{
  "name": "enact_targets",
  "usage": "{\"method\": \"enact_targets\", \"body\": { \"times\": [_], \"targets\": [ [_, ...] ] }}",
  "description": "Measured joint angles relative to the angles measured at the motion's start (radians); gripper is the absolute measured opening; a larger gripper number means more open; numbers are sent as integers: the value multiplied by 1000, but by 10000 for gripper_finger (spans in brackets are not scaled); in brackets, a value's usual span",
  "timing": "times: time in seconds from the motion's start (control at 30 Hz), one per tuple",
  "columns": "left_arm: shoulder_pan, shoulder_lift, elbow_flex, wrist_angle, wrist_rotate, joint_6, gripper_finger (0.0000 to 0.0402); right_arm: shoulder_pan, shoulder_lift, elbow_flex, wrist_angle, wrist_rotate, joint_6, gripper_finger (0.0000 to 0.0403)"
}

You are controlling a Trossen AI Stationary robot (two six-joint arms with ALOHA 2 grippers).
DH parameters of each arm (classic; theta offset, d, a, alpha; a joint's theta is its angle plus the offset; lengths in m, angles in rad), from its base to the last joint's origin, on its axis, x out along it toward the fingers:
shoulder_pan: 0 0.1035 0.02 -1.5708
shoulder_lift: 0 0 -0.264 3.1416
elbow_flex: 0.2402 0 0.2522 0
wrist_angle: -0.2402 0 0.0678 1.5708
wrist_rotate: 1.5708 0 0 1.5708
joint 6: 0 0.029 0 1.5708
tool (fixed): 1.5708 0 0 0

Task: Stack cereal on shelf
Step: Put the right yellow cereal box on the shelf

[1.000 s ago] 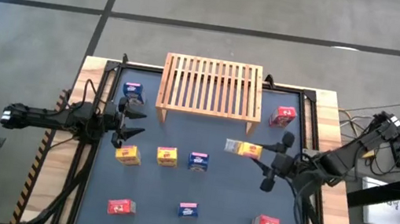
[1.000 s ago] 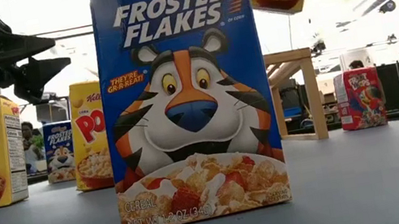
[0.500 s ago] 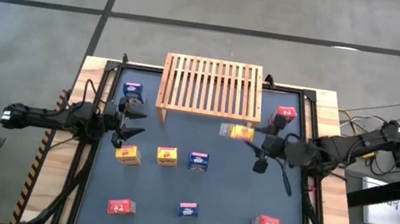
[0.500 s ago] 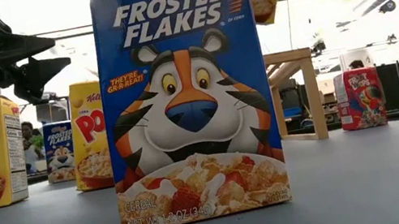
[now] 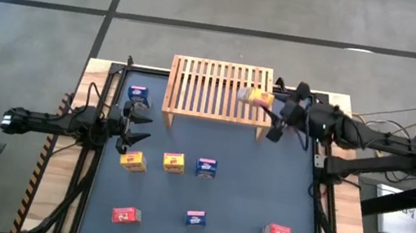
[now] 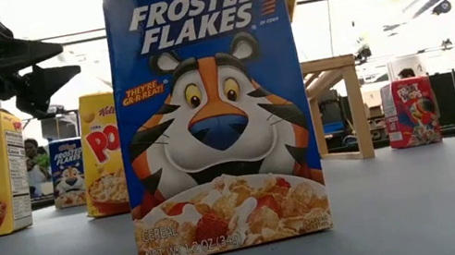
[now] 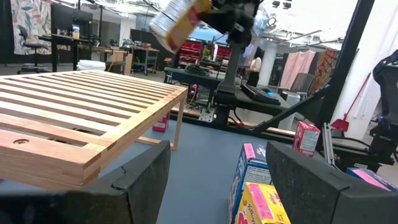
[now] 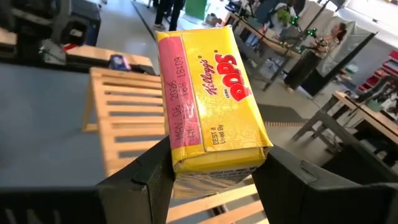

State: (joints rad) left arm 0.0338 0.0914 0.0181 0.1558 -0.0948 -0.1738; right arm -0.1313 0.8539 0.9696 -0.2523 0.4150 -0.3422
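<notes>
1. Two fingers of the right gripper (image 5: 269,103) are clamped on the sides of a yellow box (image 5: 255,97). The right wrist view shows the box (image 8: 208,99) pinched at one short end, with its long axis running straight out from the jaws.

2. From the fingers, the box points left across the table, out over the right end of the shelf (image 5: 211,92). In the left wrist view it hangs tilted in the air, clearly above the slats and not touching them.

3. Below and beyond the box the slats are bare, so the whole shelf top looks free for setting down. I judge the coming move to be a lowering onto the right part of the slats. The shelf's right edge is close under the gripper, so the box should go a little further left to rest fully on the bars.

4. Right of the shelf, near the right arm, stands a red box (image 5: 296,116); a low swing back could knock it.

5. Well apart on the left, the left gripper (image 5: 140,128) waits with its fingers spread and empty, just far of another yellow box (image 5: 133,161). The right arm is plainly the one at the shelf.

6. Remaining boxes stand on the mat, near of the shelf, out of the way.
</notes>
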Motion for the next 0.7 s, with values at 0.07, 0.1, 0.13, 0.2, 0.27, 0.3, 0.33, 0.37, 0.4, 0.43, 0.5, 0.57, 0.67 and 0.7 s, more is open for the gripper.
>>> {"method": "enact_targets", "body": {
  "times": [0.07, 0.1, 0.13, 0.2, 0.27, 0.3, 0.33, 0.37, 0.4, 0.43, 0.5, 0.57, 0.67, 0.7],
  "targets": [
    [0, 0, 0, 0, 0, 0, 249, -79, 6, 0, 12, -70, -7, 180],
    [0, 0, 0, 0, 0, 0, 249, -117, 10, 0, 14, -101, -7, 180],
    [0, 0, 0, 0, 0, 0, 249, -153, 15, 0, 13, -132, -5, 180],
    [0, 0, 0, 0, 0, 0, 249, -219, 28, -1, 16, -188, 1, 180],
    [0, 0, 0, 0, 0, 0, 249, -274, 41, -1, 20, -232, 2, 180],
    [0, 0, 0, 0, 0, 0, 249, -296, 50, -1, 21, -245, 2, 180],
    [0, 0, 0, 0, 0, 0, 249, -316, 58, -1, 23, -255, 2, 180],
    [0, 0, 0, 0, 0, 0, 249, -333, 67, -1, 23, -261, 2, 180],
    [0, 0, 0, 0, 0, 0, 249, -347, 75, -1, 23, -263, 2, 180],
    [0, 0, 0, 0, 0, 0, 249, -361, 84, -1, 24, -263, 1, 180],
    [0, 0, 0, 0, 0, 0, 249, -387, 102, -1, 26, -266, -5, 180],
    [0, 0, 0, 0, 0, 0, 249, -412, 123, 9, 24, -270, -17, 180],
    [0, 0, 0, 0, 0, 0, 249, -456, 157, 37, 22, -349, -38, 180],
    [0, 0, 0, 0, 0, 0, 249, -473, 169, 51, 22, -388, -42, 180]
  ]
}}
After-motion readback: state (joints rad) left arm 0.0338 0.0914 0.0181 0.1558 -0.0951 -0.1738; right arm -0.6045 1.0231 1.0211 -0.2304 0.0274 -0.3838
